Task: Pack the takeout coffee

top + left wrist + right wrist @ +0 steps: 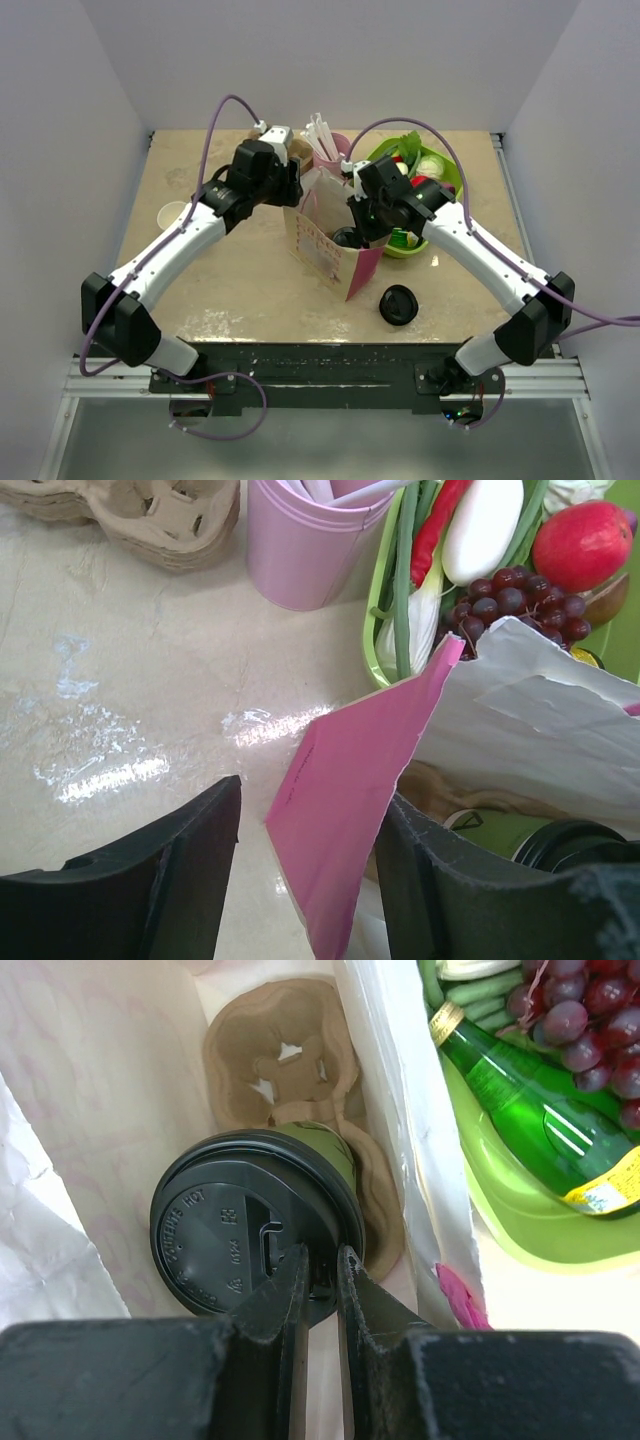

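takeout coffee (250, 1230): inside the pink bag (340, 265), low down, black lid up toward the right wrist camera, olive-green side showing past the lid's far edge.
under the coffee: a brown cardboard cup carrier (290, 1050) lies on the bag's bottom; the cup stands over its near end, but i cannot tell whether it sits fully down in a well.
right jaws: closed on the near rim of the coffee's lid, one on top and one outside the edge, reaching down through the bag's open mouth.
left jaws: apart, straddling the bag's torn far-left wall; one is outside over the worktop (130, 700), the other inside the bag, with a gap between the outer one and the paper.
pink bag: upright near the middle of the worktop, mouth open, white lining showing.
right of the bag: green tray (520, 1220), just beside it, holding a green glass bottle (520, 1090), dark grapes (510, 595), a red fruit (585, 545) and long green stalks.
far of the bag: pink cup (300, 550) with white sticks in it; left of that, a stack of cardboard carriers (150, 515).
near right: loose black lid (398, 305) flat on the worktop, apart from the bag.
far left: a lidless cup (172, 215) with a pale inside, well apart from the rest.
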